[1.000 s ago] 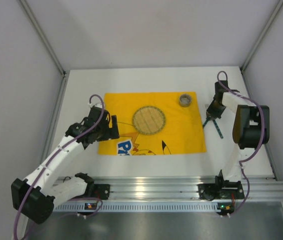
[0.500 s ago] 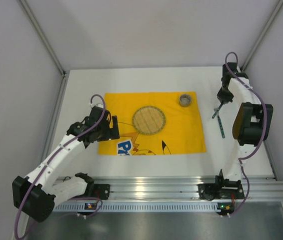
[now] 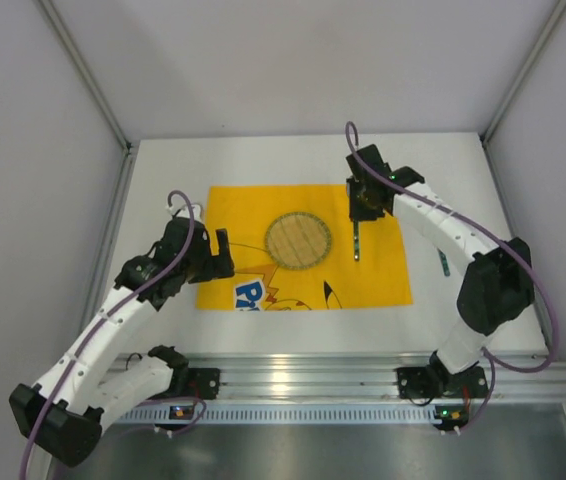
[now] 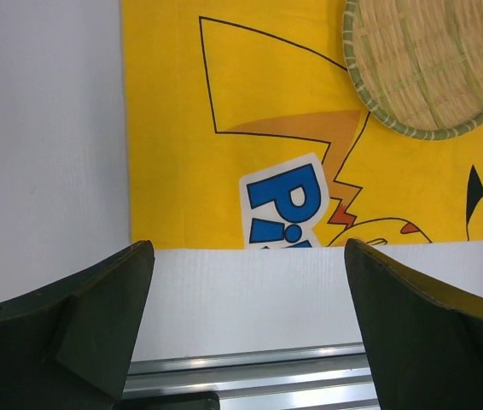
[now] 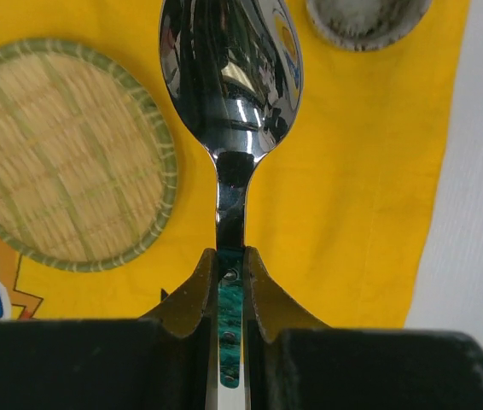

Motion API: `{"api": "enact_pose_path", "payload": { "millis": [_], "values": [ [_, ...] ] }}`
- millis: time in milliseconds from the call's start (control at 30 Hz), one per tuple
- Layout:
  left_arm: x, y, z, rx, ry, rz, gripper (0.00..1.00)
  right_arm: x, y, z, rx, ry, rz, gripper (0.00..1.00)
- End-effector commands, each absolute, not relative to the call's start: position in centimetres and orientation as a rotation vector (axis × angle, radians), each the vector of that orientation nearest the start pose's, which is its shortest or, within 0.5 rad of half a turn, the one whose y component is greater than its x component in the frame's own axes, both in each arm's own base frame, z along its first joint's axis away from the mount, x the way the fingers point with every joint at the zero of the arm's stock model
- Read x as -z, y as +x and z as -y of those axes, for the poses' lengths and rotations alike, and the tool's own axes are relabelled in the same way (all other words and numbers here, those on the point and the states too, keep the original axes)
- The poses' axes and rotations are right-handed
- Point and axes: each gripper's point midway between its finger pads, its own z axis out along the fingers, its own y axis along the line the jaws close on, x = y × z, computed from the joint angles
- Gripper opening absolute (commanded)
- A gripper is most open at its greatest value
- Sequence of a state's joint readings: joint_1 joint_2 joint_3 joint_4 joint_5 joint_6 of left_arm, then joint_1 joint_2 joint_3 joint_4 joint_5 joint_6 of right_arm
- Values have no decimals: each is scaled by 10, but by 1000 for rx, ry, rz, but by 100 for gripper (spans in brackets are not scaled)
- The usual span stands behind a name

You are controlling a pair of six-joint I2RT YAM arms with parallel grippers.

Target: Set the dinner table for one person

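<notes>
Beneath spread left fingers (image 4: 71,333), dinner table (image 4: 45,128)

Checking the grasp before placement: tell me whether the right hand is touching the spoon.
Touching. The right wrist view shows the right hand closed on the spoon at its green handle from both sides, no gap.

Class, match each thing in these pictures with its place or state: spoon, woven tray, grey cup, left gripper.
Things:
1 spoon
2 woven tray
3 grey cup
4 left gripper

Places or states:
A jaws open, nothing between them
B middle of the yellow placemat
C clamped in the right gripper
D on the placemat, near its right edge

Pairs: 1-C, 2-B, 3-D, 4-A
</notes>
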State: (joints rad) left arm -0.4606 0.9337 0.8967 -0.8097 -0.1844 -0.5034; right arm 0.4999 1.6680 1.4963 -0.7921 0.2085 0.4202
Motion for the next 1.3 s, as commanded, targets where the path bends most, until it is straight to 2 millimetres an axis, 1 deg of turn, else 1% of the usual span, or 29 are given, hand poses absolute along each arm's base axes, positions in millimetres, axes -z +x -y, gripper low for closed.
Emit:
{"api": "enact_pose_path", "payload": {
  "millis": [0,33,100,133,200,233,300,333,433,500,533,567,600,633,667,700,767,800,900,933,967,1000,1033,1067,1100,1167,1200,1233,1267],
  "values": [
    [-182,229,97,254,-167,-2344,99,-138,371,-178,-165,55,-2558,0],
    [-185,227,96,255,-171,-2337,99,-126,373,-179,-151,51,-2584,0],
    [-187,225,95,263,-179,-2329,99,-112,374,-181,-140,40,-2614,0],
    [-191,223,94,273,-181,-2316,99,-102,376,-182,-129,41,-2638,0],
    [-193,221,91,265,-194,-2309,99,-94,379,-186,-137,37,-2649,0],
    [-196,220,90,265,-198,-2300,99,-85,378,-186,-134,35,-2670,0],
    [-198,216,87,258,-207,-2299,99,-78,379,-191,-153,30,-2679,0],
    [-202,215,85,261,-210,-2284,99,-71,379,-191,-143,29,-2694,0],
    [-207,210,81,258,-222,-2275,99,-60,381,-191,-126,19,-2714,0],
    [-208,208,80,258,-223,-2271,99,-57,381,-191,-124,9,-2722,0],
    [-210,208,79,260,-227,-2263,99,-54,380,-191,-120,10,-2732,2],
    [-211,207,79,263,-229,-2259,99,-53,380,-191,-116,11,-2734,7],
    [-211,207,79,263,-229,-2259,99,-52,379,-191,-117,12,-2738,13],
    [-211,207,79,265,-230,-2254,99,-53,379,-190,-112,13,-2738,27],
    [-211,207,79,267,-229,-2255,99,-53,379,-190,-112,13,-2738,32],
    [-210,206,79,265,-228,-2261,99,-54,379,-190,-112,13,-2735,40],
    [-209,207,81,272,-222,-2265,99,-60,383,-189,-99,8,-2719,44],
    [-208,207,81,269,-220,-2268,99,-68,386,-190,-105,-3,-2702,48],
    [-208,207,83,281,-209,-2270,99,-97,388,-187,-110,-43,-2647,48],
    [-207,206,83,280,-205,-2274,99,-119,388,-180,-111,-35,-2602,48],
    [-207,206,84,285,-202,-2274,99,-130,387,-171,-81,-41,-2574,49],
    [-207,206,84,288,-202,-2273,99,-131,380,-161,-58,-34,-2574,51],
    [-207,206,84,289,-200,-2270,99,-151,378,-138,-38,23,-2527,52],
    [-207,207,84,291,-202,-2267,99,-154,374,-124,-18,47,-2522,53],
    [-208,206,84,295,-202,-2260,99,-153,365,-92,18,129,-2528,53],
    [-208,207,85,302,-205,-2250,99,-144,354,-55,89,236,-2547,53],
    [-208,207,84,303,-206,-2245,99,-131,341,-37,121,287,-2582,52],
    [-208,207,85,306,-204,-2246,99,-125,337,-7,157,400,-2588,52],
    [-208,207,85,308,-204,-2245,99,-120,332,6,167,463,-2596,52]
  ]
}}
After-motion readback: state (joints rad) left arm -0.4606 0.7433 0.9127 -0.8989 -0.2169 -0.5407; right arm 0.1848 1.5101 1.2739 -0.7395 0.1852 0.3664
